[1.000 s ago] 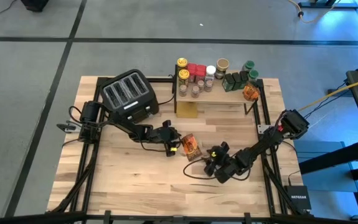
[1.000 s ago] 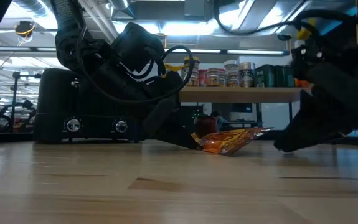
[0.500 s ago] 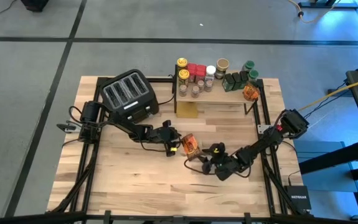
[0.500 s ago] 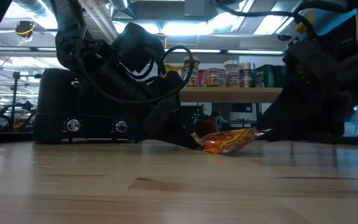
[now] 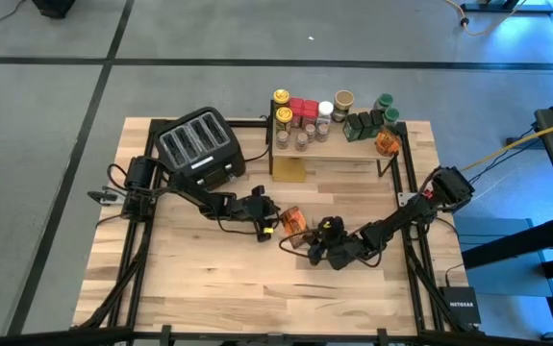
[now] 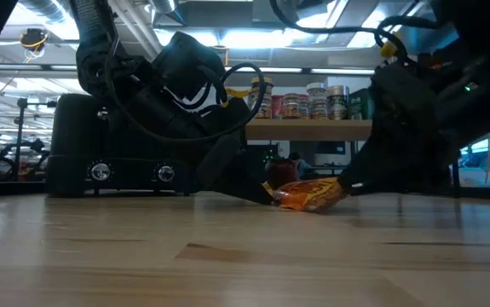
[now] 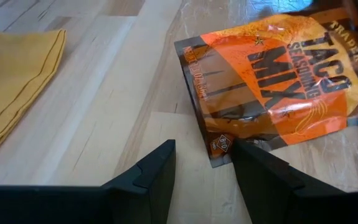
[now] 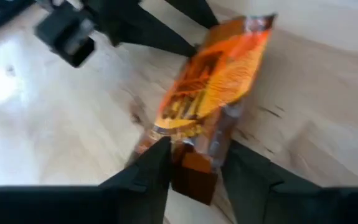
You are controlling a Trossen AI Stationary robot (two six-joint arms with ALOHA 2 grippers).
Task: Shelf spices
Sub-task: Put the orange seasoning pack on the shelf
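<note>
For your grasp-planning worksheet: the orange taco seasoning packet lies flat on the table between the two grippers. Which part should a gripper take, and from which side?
Take the taco seasoning packet by a thin outer edge, coming in low along the table. It lies flat, so only its rim fits between fingers. The right gripper already straddles one end this way.

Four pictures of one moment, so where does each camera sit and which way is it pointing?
High view: above the table, looking straight down; both arms, toaster, shelf show.
Low view: at tabletop height, looking level toward the shelf; both arms hang in.
Left wrist view: on the left arm, past the left gripper, at the orange packet.
Right wrist view: on the right arm; the right gripper straddles the packet's end.
All four share the packet.
</note>
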